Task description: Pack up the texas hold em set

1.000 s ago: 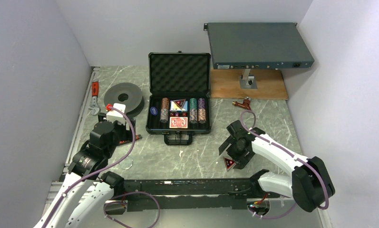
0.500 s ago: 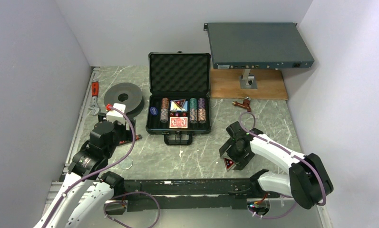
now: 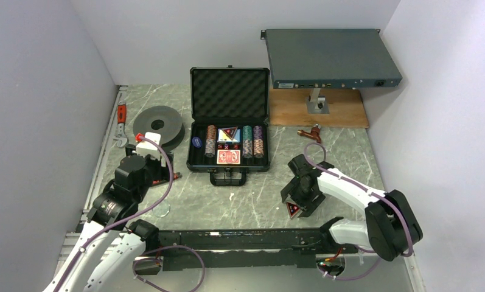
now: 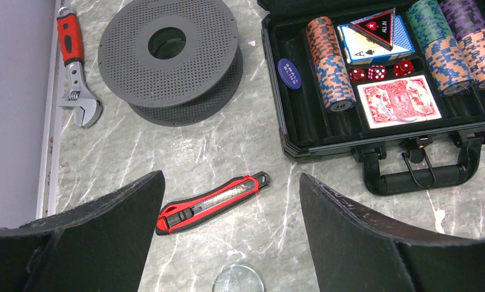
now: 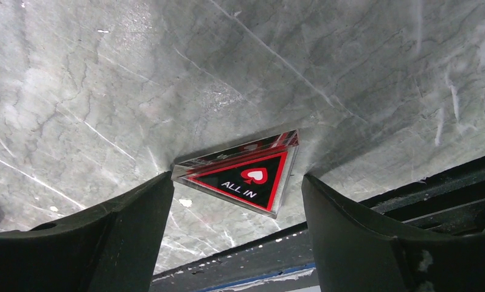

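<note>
The black briefcase (image 3: pixel 198 159) stands open at mid table, its foam-lined lid upright. Inside are striped chip stacks (image 4: pixel 330 62), a blue deck with a triangular marker (image 4: pixel 376 27) on it, a red deck (image 4: pixel 398 101), red dice and the blue round button (image 4: pixel 289 73). A second red-black "ALL IN" triangular marker (image 5: pixel 243 175) lies on the table near the front rail, also in the top view (image 3: pixel 293 209). My right gripper (image 5: pixel 235 182) is open, lowered over this marker, its fingers on either side; the left finger tip touches a corner. My left gripper (image 4: pixel 227 182) is open and empty, left of the case.
A red-black utility knife (image 4: pixel 212 198) and a clear round lens (image 4: pixel 238 281) lie under the left gripper. The dark grey spool (image 3: pixel 159 125) and a red-handled wrench (image 4: pixel 75 67) are at the left. The large grey box (image 3: pixel 331 58) stands on a wooden board at back right.
My right gripper has stayed in about the same place over the triangular marker on the table. The left arm and the case have not moved.
</note>
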Tool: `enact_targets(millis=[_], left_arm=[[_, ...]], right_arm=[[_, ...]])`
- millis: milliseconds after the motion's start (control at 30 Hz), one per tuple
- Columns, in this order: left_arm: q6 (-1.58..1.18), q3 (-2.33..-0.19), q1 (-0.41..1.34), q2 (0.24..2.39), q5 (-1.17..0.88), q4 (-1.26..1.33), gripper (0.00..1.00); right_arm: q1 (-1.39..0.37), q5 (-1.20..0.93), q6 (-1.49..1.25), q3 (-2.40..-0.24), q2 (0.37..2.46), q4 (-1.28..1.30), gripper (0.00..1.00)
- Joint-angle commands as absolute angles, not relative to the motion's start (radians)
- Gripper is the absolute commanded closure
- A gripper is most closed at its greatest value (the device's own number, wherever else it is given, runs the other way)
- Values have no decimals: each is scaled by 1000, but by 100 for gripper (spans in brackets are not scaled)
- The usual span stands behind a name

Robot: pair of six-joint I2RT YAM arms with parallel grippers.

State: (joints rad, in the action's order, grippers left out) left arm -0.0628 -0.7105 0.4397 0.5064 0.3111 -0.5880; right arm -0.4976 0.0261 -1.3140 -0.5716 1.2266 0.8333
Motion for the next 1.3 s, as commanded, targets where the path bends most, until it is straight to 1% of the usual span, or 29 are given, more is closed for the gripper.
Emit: enact_targets(millis=[0,433,633,933,1267], left_arm=[[-51,-715,434,498,303,-556,13],[-51,-714,434,496,301,-555,13],[-51,-715,434,497,300,-555,13],[-51,-715,434,498,299,-555,13],[-51,-715,434,503,298,-555,13]], right_arm=[[-488,115,-1324,-583,1258,812,21],[-479,138,-1310,-621,1311,808,23],[-477,151,-1304,-627,1317,814,36],[-478,132,-1264,-629,1336,787,53],[-478,174,-1120,-711,1329,770,81]])
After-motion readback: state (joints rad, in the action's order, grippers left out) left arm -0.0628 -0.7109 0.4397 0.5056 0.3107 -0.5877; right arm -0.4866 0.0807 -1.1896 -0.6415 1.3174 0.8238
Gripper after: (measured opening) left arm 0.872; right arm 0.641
